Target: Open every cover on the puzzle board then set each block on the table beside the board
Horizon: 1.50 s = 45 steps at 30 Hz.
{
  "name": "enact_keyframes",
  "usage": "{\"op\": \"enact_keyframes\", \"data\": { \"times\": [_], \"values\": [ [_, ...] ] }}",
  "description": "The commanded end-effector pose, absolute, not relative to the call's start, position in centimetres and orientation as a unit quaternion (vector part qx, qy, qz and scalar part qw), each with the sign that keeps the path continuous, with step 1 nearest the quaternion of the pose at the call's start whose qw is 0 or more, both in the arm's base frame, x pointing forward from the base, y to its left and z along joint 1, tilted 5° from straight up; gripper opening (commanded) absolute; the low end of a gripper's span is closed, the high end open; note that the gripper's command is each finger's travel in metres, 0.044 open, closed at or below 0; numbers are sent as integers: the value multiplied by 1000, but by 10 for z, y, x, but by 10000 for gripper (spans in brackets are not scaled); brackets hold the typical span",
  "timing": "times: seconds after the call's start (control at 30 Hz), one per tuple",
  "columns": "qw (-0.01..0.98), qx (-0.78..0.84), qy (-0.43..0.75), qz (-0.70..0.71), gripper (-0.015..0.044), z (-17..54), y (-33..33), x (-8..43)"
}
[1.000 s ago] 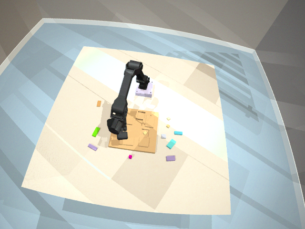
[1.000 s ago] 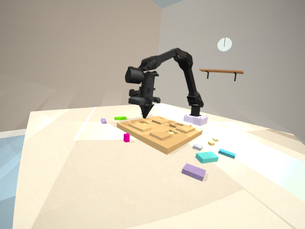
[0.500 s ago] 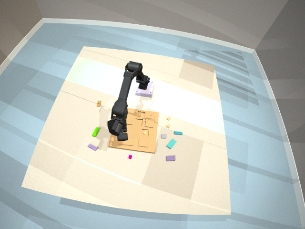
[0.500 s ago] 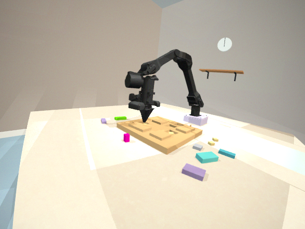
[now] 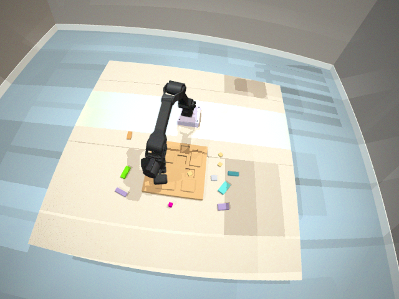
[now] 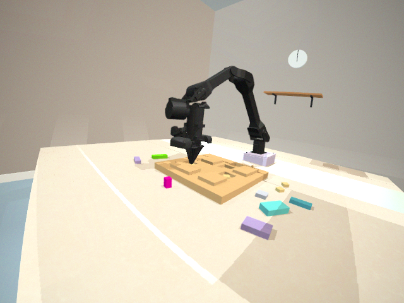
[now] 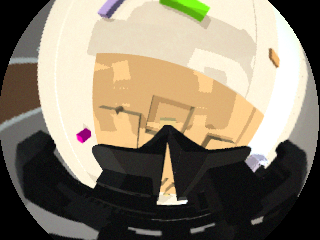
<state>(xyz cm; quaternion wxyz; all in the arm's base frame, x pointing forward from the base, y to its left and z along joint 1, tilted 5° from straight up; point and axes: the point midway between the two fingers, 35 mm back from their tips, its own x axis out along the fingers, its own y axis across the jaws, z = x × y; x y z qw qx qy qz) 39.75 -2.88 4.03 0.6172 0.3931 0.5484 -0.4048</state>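
Observation:
The tan puzzle board (image 5: 200,175) (image 6: 221,197) (image 7: 175,80) lies flat with raised square covers, among them one (image 5: 188,185) (image 6: 213,177) near its front right. A small yellow block (image 5: 189,173) (image 6: 226,175) sits in an open well. My gripper (image 6: 191,162) (image 7: 167,128) is shut and empty, pointing down with its tips at another open well on the left half of the board. A pale yellow block (image 7: 168,120) shows as a sliver in that well, mostly behind the tips. Two small yellow blocks (image 5: 221,154) (image 5: 219,164) (image 6: 285,184) (image 6: 279,189) lie on the table right of the board.
Left of the board lie a green bar (image 5: 125,172) (image 6: 159,156) (image 7: 187,7), a purple bar (image 5: 121,192) and an orange piece (image 5: 129,135). A magenta piece (image 5: 170,204) is in front. Grey (image 5: 214,177), teal (image 5: 233,174), turquoise (image 5: 224,187) and purple (image 5: 222,206) pieces lie right.

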Motion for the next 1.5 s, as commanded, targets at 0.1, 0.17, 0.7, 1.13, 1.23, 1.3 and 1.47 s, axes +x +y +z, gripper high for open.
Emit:
{"op": "enact_keyframes", "data": {
  "times": [0.1,0.17,0.7,1.13,1.23,1.3,1.47],
  "values": [
    [618,391,549,-405,0,38,-35,400],
    [618,391,549,-405,0,38,-38,401],
    [618,391,549,-405,0,43,-40,401],
    [617,390,551,-404,105,60,-36,399],
    [618,390,550,-404,144,78,-35,399],
    [618,391,549,-404,144,89,-34,398],
    [618,391,548,-405,144,102,-33,396]
  ]
}}
